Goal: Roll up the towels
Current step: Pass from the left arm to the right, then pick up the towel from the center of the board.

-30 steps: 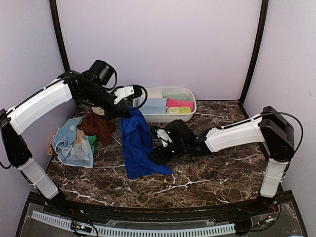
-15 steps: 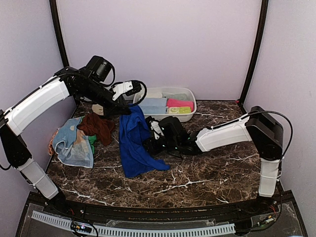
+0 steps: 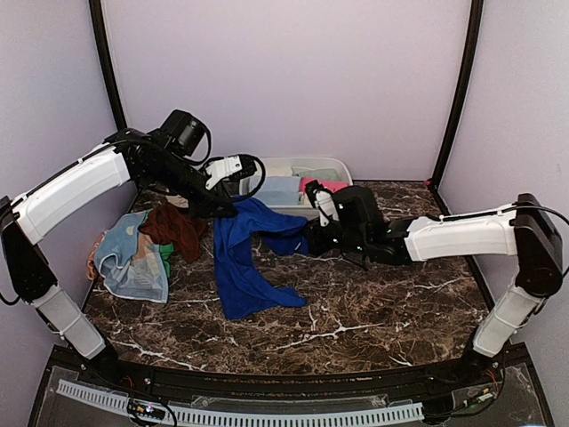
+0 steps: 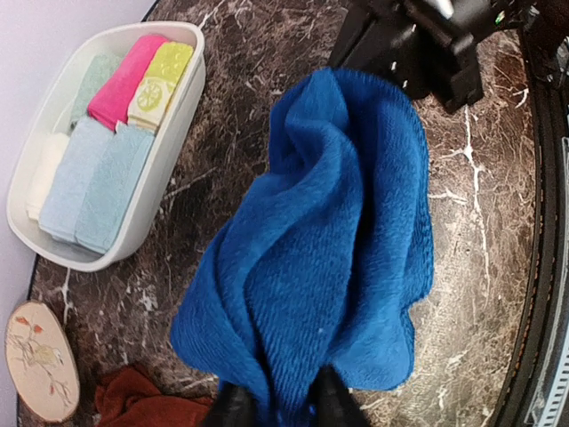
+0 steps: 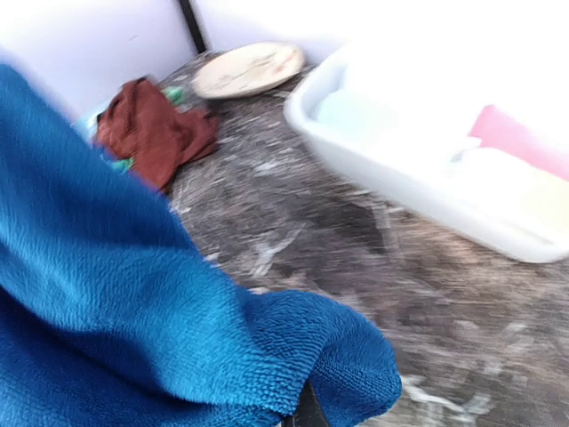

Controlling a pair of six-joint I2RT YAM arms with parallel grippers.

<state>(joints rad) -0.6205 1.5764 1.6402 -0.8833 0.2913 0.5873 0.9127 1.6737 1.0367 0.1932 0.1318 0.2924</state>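
Observation:
A royal blue towel [image 3: 244, 258] hangs between both arms, its top edge stretched from left to right. My left gripper [image 3: 224, 207] is at its back left corner; in the left wrist view the two fingers [image 4: 233, 409] stand a little apart, open, with a fold of the blue towel [image 4: 329, 240] between them. My right gripper [image 3: 313, 238] is shut on the towel's right corner [image 5: 356, 374], just in front of the tub. More towels lie heaped at the left: a rust-brown one [image 3: 175, 228] and a pale dotted one [image 3: 133, 258].
A white oval tub [image 3: 348, 189] at the back holds rolled towels: light blue [image 4: 93, 182], pink [image 4: 124, 80], yellow-green [image 4: 160, 80]. A cream leaf-patterned plate [image 4: 40, 360] lies at the back left near the pile. Dark frame posts stand at both back corners.
My right gripper shut on the towel's edge and pulled it right and back toward the tub, stretching the cloth out. My left gripper's fingers eased apart.

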